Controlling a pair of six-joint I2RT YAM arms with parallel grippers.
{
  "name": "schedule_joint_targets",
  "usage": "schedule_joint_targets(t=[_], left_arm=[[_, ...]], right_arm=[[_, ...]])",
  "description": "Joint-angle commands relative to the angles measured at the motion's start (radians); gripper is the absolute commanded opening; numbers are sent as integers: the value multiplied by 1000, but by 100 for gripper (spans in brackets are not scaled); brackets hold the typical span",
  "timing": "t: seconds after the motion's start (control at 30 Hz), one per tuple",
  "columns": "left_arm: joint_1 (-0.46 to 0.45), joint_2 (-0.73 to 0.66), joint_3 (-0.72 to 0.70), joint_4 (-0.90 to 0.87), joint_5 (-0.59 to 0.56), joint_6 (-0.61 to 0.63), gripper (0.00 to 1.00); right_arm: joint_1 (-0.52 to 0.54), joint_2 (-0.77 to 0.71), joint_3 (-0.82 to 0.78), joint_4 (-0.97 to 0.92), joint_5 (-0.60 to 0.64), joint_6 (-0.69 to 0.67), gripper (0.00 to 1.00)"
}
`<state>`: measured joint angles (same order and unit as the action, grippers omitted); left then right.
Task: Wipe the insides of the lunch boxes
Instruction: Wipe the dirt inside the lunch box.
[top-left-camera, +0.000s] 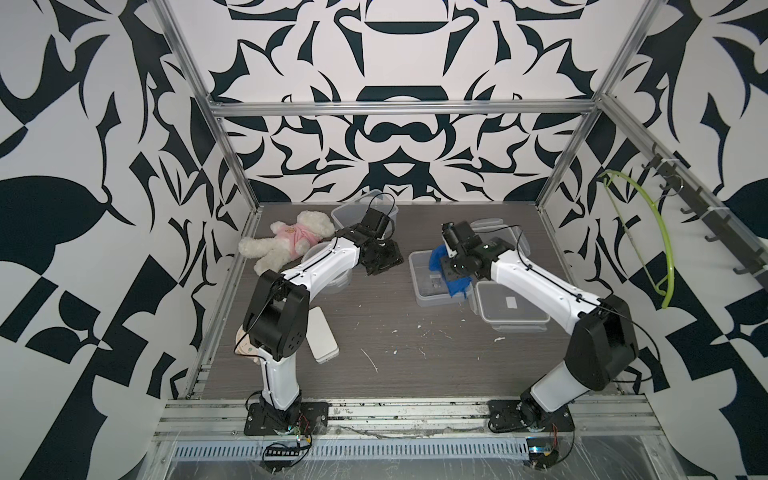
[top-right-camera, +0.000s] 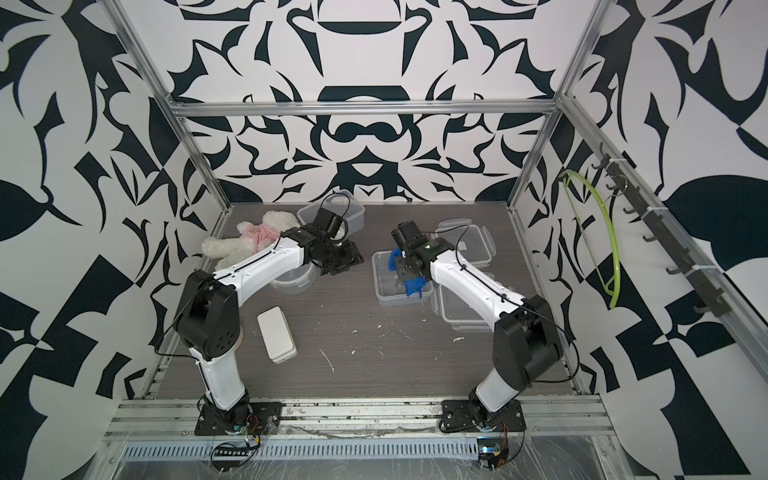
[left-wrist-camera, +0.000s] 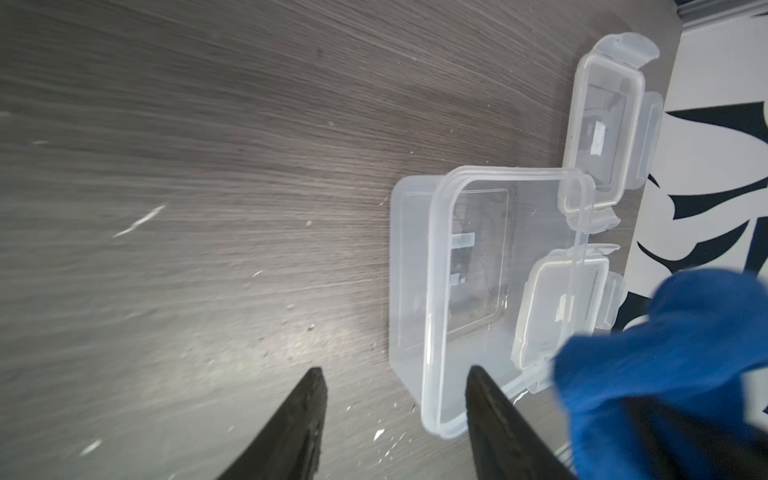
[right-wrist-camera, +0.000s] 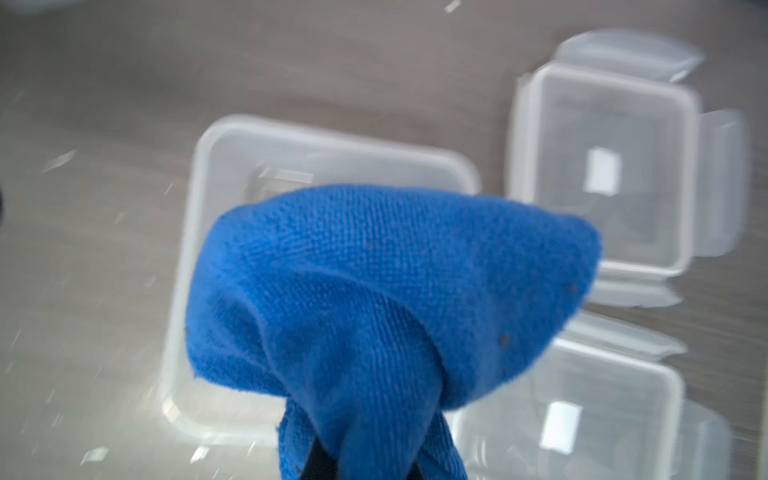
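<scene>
Middle and lower stretch of the table (top-left-camera: 395, 332) is wide open (just crumbs). Case (top-left-camera: 324, 338) blocks lower left, teddy (top-left-camera: 286, 241) upper left; box (top-left-camera: 422, 282) and lids (top-left-camera: 511, 316) crowd the right.

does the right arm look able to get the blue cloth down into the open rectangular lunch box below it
Probably yes: the right arm holds the blue cloth over the lidless rectangular lunch box, the loose lids lie beside it, and nothing seems to cover its opening.

Black-and-white patterned walls (top-left-camera: 83, 124), aluminium frame (top-left-camera: 399, 109), grey wood-grain tabletop (top-left-camera: 395, 328) flecked with white crumbs (top-left-camera: 369, 360).
</scene>
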<state>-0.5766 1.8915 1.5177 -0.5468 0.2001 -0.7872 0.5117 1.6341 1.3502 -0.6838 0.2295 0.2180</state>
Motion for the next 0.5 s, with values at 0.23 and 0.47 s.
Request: schedule_joint_targets(t=[0.23,0.47], left_arm=[[-48,166,128,-29,25,27,50],[-48,232,178,-34,34,34,43]], right_arm=[[-12,386,293,-78,-127,-15,0],[-12,444,310,80,-415,15,0]])
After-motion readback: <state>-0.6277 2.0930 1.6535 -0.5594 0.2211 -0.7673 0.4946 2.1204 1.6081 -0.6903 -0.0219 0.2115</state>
